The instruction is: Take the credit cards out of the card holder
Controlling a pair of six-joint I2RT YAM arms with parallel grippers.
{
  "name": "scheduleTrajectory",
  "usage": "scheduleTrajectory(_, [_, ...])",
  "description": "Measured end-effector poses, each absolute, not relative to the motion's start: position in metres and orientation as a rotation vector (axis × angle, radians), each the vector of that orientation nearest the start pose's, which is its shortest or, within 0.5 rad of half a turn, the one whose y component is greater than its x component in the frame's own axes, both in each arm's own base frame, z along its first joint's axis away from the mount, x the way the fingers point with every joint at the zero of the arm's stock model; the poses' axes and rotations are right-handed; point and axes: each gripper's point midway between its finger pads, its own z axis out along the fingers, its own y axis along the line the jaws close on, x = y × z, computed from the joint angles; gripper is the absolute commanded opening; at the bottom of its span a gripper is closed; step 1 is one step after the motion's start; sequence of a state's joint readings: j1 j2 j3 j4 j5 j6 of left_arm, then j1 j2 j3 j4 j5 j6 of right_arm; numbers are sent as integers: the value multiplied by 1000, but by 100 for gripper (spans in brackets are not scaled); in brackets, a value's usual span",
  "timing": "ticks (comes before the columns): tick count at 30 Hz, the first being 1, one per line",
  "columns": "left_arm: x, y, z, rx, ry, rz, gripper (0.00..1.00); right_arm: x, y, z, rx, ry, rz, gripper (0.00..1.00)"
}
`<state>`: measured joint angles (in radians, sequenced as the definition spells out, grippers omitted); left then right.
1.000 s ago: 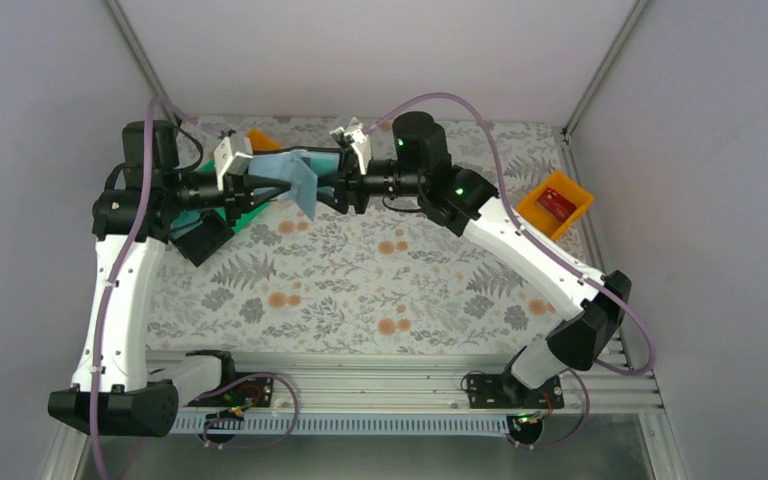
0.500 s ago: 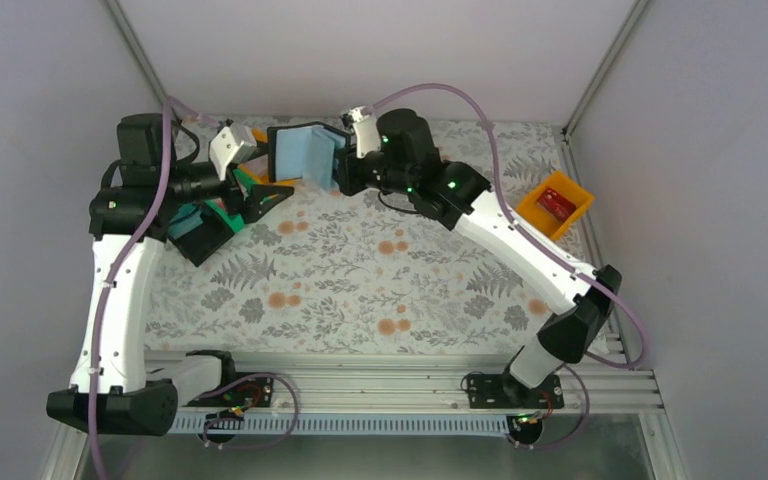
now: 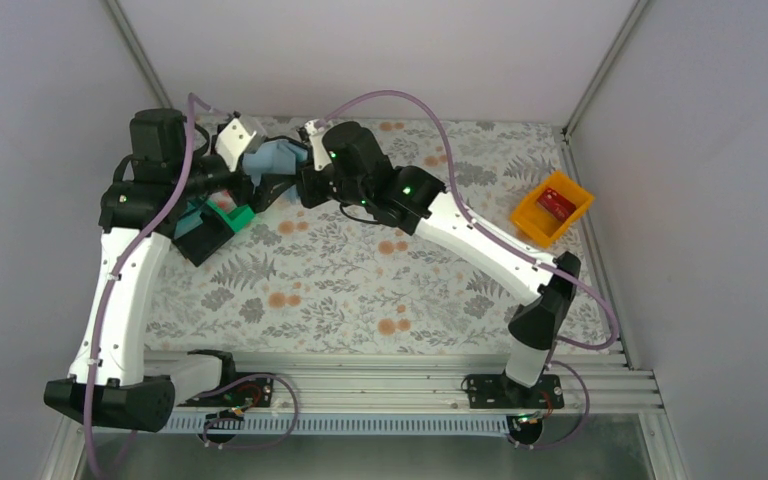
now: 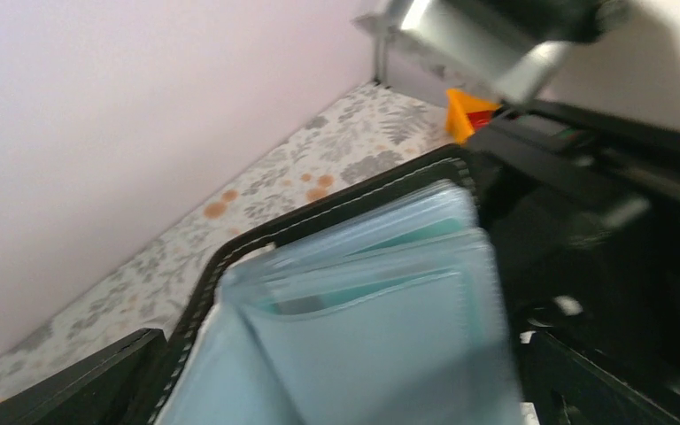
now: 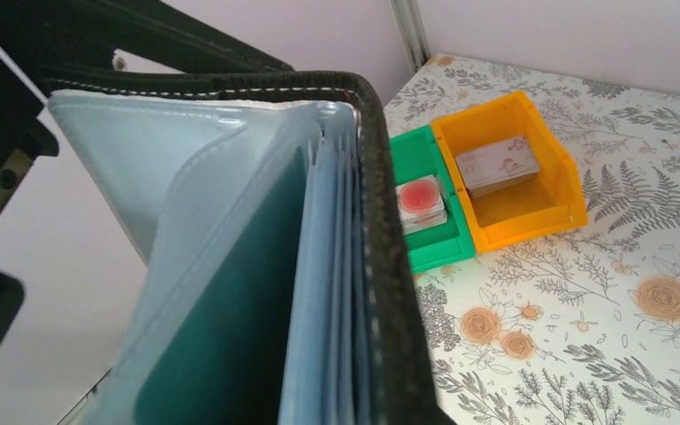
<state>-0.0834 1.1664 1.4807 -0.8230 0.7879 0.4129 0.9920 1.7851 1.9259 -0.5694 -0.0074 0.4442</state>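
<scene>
Card holder [image 3: 276,160] now farther left

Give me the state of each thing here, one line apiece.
card holder: open, held aloft.
teal card: inside its pocket.
red card: out, lying in the orange bin.
right gripper: shut on the card holder.
left gripper: open, at the card holder.
green bin: holds a red-and-white item.

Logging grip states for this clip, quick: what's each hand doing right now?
Left hand: at the wallet, fingers apart; grip cannot be told.
Right hand: closed on the wallet.
</scene>
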Motion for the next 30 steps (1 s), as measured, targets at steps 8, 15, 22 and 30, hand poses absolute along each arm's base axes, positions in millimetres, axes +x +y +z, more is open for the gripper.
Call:
scheduleTrajectory(8, [299, -135, 385, 880, 1792, -500, 98, 287, 447, 363, -588, 2033, 924, 4])
scheduleTrajectory(15, [294, -134, 386, 878, 1789, -488, 99, 280, 442, 363, -605, 2017, 957, 4])
scheduleTrajectory(22, [287, -128, 396, 863, 1766, -457, 99, 278, 425, 373, -606, 1994, 970, 4])
scheduleTrajectory(30, [297, -115, 388, 822, 1813, -389, 95, 261, 421, 391, -685, 1921, 1045, 4])
